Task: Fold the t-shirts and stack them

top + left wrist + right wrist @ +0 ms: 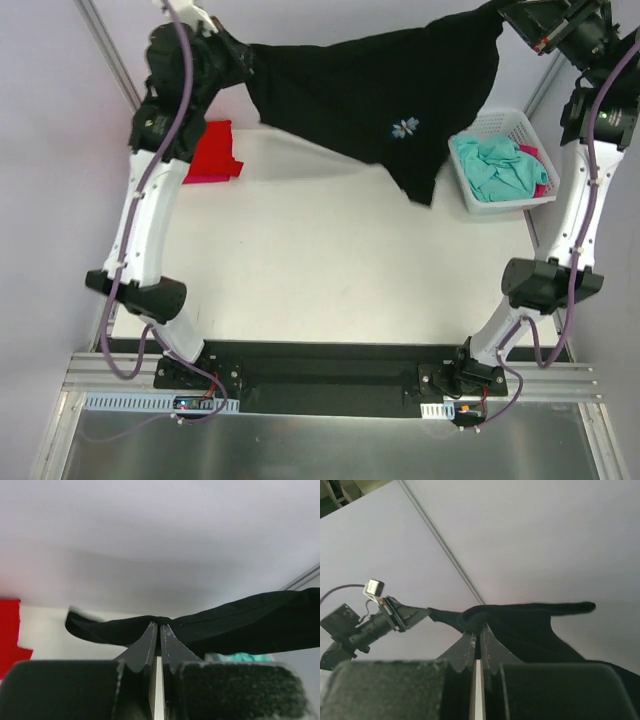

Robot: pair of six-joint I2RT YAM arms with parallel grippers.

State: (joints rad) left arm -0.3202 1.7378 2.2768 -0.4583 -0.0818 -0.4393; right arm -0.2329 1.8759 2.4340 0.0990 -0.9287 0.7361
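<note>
Black daisy-print cloth t-shirt [370, 100] is hanging stretched over the white desk [320, 270] (fully airborne), left jaws and right jaws clamping its edges.

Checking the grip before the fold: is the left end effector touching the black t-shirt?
Touching. The left wrist view shows the left end effector pinched shut on a bunched edge of the black t-shirt.

Left gripper [159, 626] pinched tight on bunched edge of black t-shirt [250, 615], fingers pressed together. Cloth hung off the table [45, 625], short flap drooping left, long span stretching right to frame edge. Red t-shirt [9, 630] lay flat at far left. Sliver of teal cloth [239, 656] showed under black span.
</note>
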